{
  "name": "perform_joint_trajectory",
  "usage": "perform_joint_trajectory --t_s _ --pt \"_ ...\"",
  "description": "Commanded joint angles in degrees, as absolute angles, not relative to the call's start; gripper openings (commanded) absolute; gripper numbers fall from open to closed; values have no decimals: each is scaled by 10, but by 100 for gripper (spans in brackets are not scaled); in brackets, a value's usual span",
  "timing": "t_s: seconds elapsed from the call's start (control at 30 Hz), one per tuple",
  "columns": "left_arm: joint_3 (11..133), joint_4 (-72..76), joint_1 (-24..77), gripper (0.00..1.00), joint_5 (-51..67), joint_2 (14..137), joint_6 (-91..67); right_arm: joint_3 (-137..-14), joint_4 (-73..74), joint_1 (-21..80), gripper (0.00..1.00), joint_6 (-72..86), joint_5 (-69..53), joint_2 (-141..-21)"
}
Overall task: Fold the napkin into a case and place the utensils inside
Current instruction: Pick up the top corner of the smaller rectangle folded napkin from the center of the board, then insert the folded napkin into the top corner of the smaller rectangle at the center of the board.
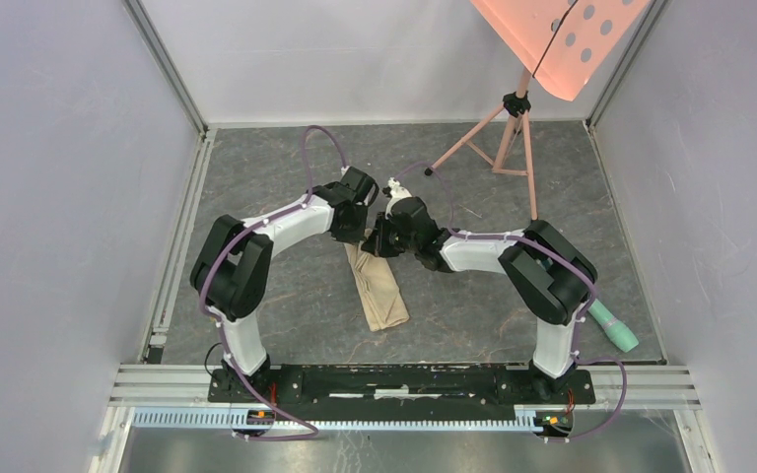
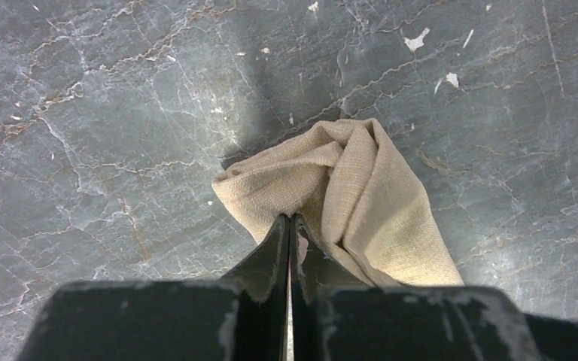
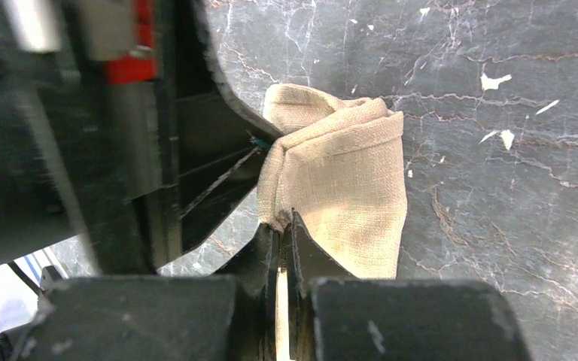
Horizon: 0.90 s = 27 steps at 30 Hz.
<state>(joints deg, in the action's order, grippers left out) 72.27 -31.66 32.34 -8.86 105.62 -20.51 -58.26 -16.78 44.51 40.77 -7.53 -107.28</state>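
**Beige napkin [image 1: 379, 288] nipped at its far end by both arms**

Tan cloth sits in the middle of the grey marble-look table [image 1: 286, 296], folded down to a long narrow strip. Its near end lies flat and points back toward the arm bases, leaning slightly right. The far end is where the action is, with both arms reaching in and meeting over it.

Left gripper [image 2: 287, 222]: jaws pressed tight together, hardly a sliver of light between them, and the woven cloth is caught right at the tips. Beyond the fingers the fabric bunches into soft rounded folds, one corner poking out to the left with a shadow beneath it.

Right gripper [image 3: 284, 224]: same story, jaws clamped narrow with the napkin's edge pinched at the very tips. From this wrist the cloth rises away as a puckered hump, and the other arm's black fingers touch it from the left side. The two grippers are just beside each other on that one end.

Off to the right, near the right arm's elbow, a mint-green cylinder [image 1: 614, 327] lies on the table, well apart from the cloth. At the back stands a pink tripod [image 1: 513, 138] carrying a tilted orange-pink perforated panel [image 1: 552, 39].
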Motion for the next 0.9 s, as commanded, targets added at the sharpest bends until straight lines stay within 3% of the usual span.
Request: perform_joint_trajectory --t_s 0.0,0.27,0.5,0.6,0.87 --pt "714 -292 307 2 -57 1007 -178 -604 -184 453 1 397 -80 -1101" --pt "666 -256 264 2 39 980 -202 -655 -182 454 2 355 -104 -1158" --pt "664 -259 261 2 46 988 -204 -611 -187 448 35 318 -126 -1079" --pt "662 -260 261 2 44 990 -201 -606 -175 447 41 301 -123 -1060" --pt "664 -260 262 2 45 988 -201 -634 -167 444 42 290 -130 -1081"
